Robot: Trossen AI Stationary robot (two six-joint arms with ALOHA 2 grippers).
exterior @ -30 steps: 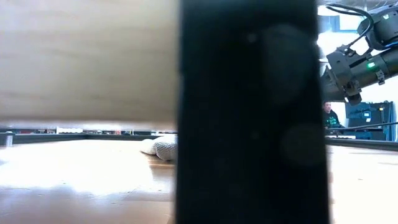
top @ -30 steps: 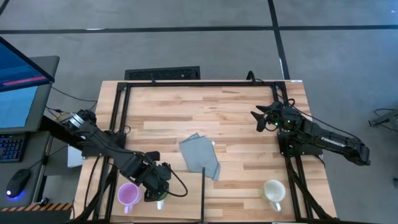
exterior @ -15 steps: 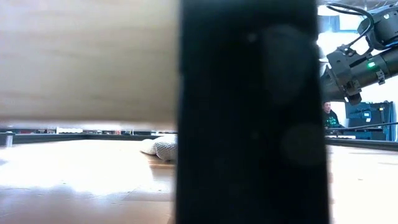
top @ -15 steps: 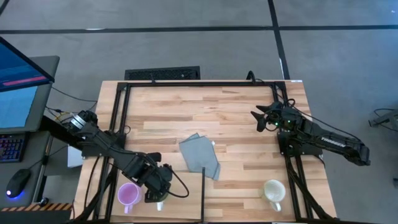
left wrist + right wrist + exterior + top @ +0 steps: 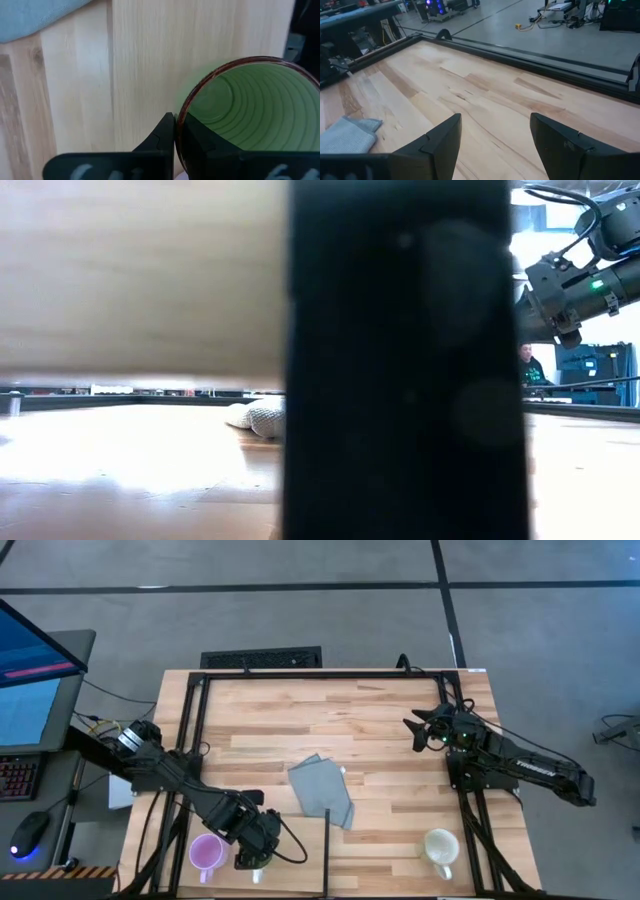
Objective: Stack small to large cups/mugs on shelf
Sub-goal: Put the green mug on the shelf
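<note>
the left gripper (image 5: 175,131) is clenched on the rim of the green mug (image 5: 250,112) at the near left of the table, one finger inside the wall and one outside, as the left wrist view shows. the mug sits upright on the pale shelf board (image 5: 140,65), its mouth open upward. the purple mug (image 5: 206,852) stands just to its left, so close that the left arm is plainly the nearer one for both. the cream mug (image 5: 439,845) sits well apart at the near right. the right gripper (image 5: 495,135) hangs spread and empty over the far right of the table, nearer that cream mug.
</note>
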